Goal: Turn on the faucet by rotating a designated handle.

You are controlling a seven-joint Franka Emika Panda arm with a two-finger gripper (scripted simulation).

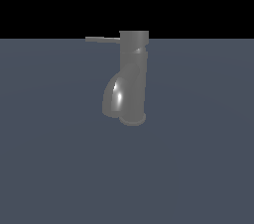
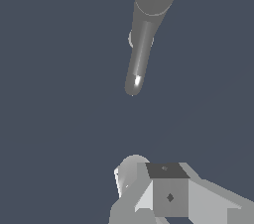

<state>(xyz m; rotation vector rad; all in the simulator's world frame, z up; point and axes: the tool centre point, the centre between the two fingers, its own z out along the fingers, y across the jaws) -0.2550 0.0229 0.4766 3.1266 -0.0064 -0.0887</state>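
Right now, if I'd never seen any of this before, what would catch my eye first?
First, the glossy dark faucet standing alone on the flat grey floor at the exterior view's centre, a bright highlight on its bulging spout. Next, the thin handle jutting from its top toward the exterior view's left. The wrist view adds the pale gripper, apart from the faucet.

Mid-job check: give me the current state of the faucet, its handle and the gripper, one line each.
faucet: upright on the grey surface, untouched.
handle: level, sticking out from the faucet's top toward the exterior view's left, nothing touching it.
gripper: apart from the faucet, holding nothing; open or shut unclear.
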